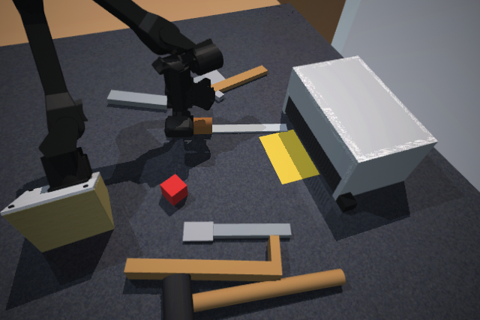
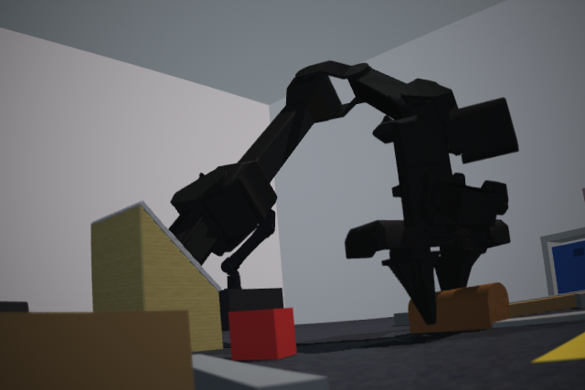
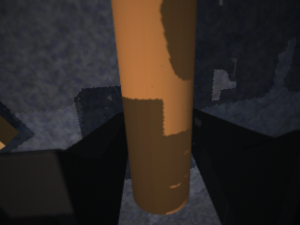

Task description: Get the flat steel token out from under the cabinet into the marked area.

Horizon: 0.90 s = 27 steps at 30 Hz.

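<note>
My gripper [image 1: 195, 126] [image 2: 437, 305] [image 3: 155, 118] points down and is shut on the rounded orange handle [image 1: 202, 126] [image 2: 465, 308] [image 3: 145, 56] of a flat tool, low at the table. The tool's long thin steel blade [image 1: 244, 127] runs toward the cabinet [image 1: 372, 107]; its tip is close to the cabinet's front, just beyond the far edge of the yellow marked area [image 1: 280, 157] [image 2: 567, 348]. Dark vent slots [image 1: 313, 144] run along the cabinet's lower front. No token can be made out in any view. No token shows on the yellow area.
A red cube [image 1: 173, 188] [image 2: 260, 333] stands nearer the arm's base block. A grey flat tool [image 1: 252, 230], a wooden L-shaped hook [image 1: 201, 266] and a mallet [image 1: 267, 289] lie at the front. A grey bar [image 1: 135, 100] and a wooden stick [image 1: 240, 78] lie behind the gripper.
</note>
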### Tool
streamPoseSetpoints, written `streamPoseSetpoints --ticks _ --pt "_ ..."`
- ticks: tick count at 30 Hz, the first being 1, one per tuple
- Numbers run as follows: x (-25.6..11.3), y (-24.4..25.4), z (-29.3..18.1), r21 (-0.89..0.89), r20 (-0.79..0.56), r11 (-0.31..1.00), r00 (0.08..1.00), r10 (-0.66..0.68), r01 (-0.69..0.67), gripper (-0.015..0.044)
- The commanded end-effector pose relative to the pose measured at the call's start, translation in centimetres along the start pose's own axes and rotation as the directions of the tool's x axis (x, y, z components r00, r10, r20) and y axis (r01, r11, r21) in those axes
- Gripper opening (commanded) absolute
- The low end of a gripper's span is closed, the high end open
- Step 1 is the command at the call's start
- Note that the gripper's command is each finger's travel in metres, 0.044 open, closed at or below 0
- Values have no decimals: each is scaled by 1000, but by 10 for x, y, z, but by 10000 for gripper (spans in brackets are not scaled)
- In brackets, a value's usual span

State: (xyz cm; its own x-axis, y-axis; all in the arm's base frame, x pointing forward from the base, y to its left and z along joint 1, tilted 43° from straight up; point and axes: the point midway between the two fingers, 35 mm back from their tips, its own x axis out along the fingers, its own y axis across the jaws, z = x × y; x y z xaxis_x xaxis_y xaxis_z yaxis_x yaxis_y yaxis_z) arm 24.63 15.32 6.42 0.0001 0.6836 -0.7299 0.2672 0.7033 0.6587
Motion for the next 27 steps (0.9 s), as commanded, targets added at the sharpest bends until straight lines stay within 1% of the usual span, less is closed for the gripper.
streamPoseSetpoints --ticks 1,27 --pt "0 1 6 -4 -1 1000 1000 4 -4 0" --pt "0 2 38 -10 -2 1000 1000 4 -4 0"
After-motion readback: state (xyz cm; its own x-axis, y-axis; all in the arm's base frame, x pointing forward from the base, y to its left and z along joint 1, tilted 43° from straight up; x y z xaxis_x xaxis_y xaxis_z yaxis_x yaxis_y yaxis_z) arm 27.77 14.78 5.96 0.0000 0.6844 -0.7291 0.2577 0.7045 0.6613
